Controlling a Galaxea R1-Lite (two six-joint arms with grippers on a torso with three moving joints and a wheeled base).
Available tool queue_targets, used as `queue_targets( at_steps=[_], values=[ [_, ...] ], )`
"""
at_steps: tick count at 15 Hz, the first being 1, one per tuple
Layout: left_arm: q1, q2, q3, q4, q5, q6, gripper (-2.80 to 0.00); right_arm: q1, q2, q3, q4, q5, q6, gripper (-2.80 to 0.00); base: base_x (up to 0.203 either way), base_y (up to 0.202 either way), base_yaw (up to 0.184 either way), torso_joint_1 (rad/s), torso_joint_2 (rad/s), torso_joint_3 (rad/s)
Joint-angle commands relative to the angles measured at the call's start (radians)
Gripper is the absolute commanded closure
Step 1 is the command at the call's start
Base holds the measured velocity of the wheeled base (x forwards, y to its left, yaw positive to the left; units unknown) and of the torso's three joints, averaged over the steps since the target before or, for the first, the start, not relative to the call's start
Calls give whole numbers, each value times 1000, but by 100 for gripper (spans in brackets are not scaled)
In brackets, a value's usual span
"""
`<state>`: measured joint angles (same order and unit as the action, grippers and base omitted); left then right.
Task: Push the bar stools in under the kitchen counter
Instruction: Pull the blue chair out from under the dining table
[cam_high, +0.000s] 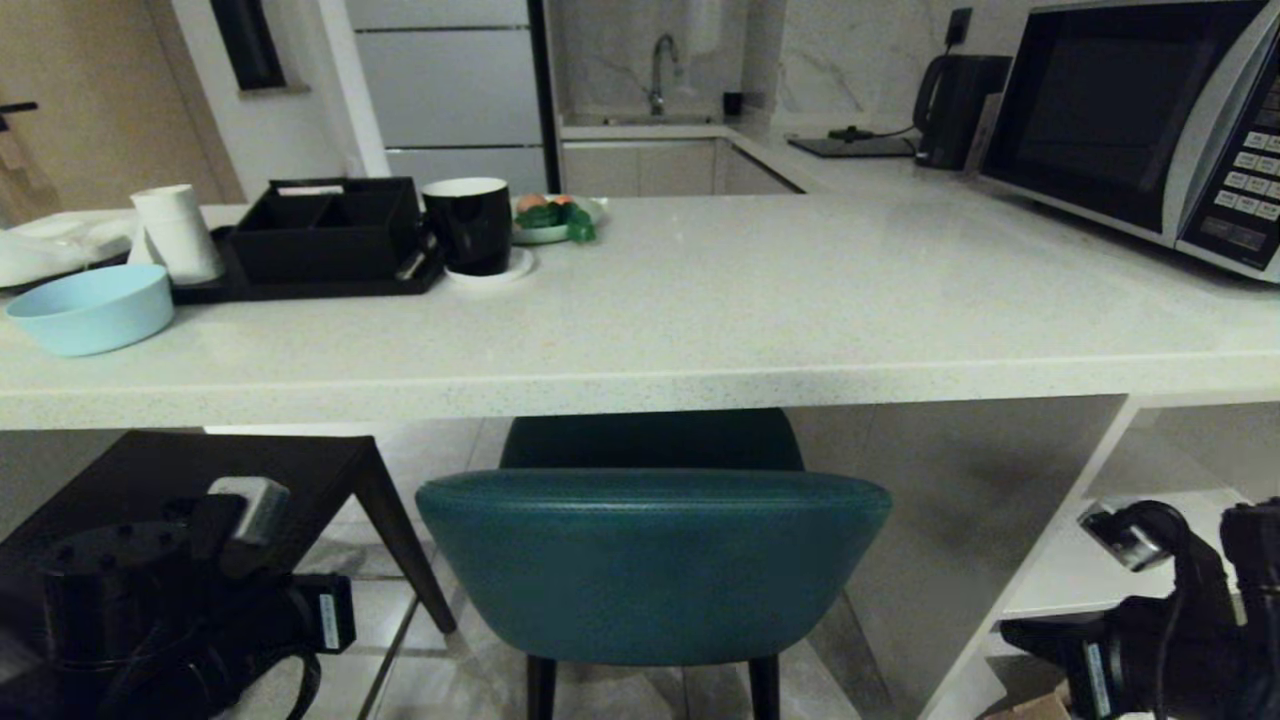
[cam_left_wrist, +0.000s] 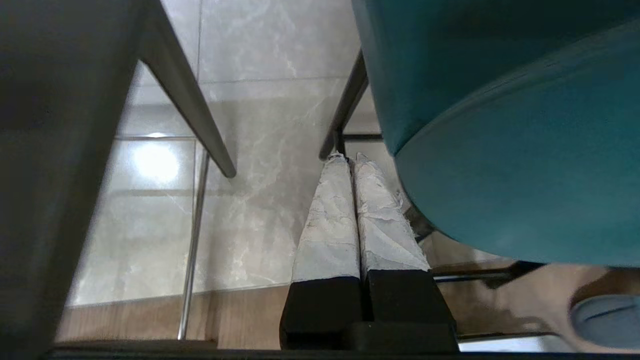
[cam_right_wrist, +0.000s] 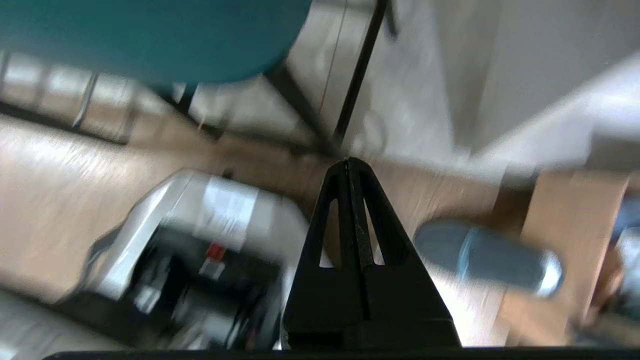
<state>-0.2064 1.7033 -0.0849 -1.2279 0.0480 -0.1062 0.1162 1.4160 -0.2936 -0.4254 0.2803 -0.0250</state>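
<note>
The teal bar stool (cam_high: 652, 560) stands straight ahead, its seat under the off-white kitchen counter (cam_high: 700, 330) and its curved backrest just outside the counter's front edge. The dark angular bar stool (cam_high: 190, 480) is at the left, mostly under the counter. My left arm (cam_high: 170, 600) hangs low at the left; its gripper (cam_left_wrist: 349, 159) is shut and empty, pointing down at the floor between the two stools, beside the teal backrest (cam_left_wrist: 525, 175). My right arm (cam_high: 1170, 620) is low at the right, and its gripper (cam_right_wrist: 348, 162) is shut and empty to the right of the teal stool (cam_right_wrist: 150, 35).
On the counter stand a light blue bowl (cam_high: 90, 308), a black tray with a box (cam_high: 325, 235), a black mug (cam_high: 470, 225), white cups (cam_high: 178, 232) and a microwave (cam_high: 1140, 120). White shelves (cam_high: 1090, 570) sit under the counter at the right. A slipper (cam_right_wrist: 485, 257) lies on the floor.
</note>
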Motion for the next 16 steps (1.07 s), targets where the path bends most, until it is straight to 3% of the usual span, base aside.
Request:
queue_targets(
  at_steps=[1,5,8,13,16],
  values=[
    [-44,291,27,-234,31,-10,0,5,207,51,-341,-17,-7,0,0,0,0,0,0,0],
    [-53,393,-113,-301,60,-30,0,11,501,110,-814,-38,22,0,0,0,0,0,0,0],
    [14,442,-180,-302,80,-19,0,13,655,89,-1091,-90,103,0,0,0,0,0,0,0],
    [65,492,-274,-302,77,-10,0,8,743,-33,-1105,-118,156,0,0,0,0,0,0,0],
    [58,532,-378,-302,75,18,0,24,787,-100,-1105,-118,170,0,0,0,0,0,0,0]
  ],
)
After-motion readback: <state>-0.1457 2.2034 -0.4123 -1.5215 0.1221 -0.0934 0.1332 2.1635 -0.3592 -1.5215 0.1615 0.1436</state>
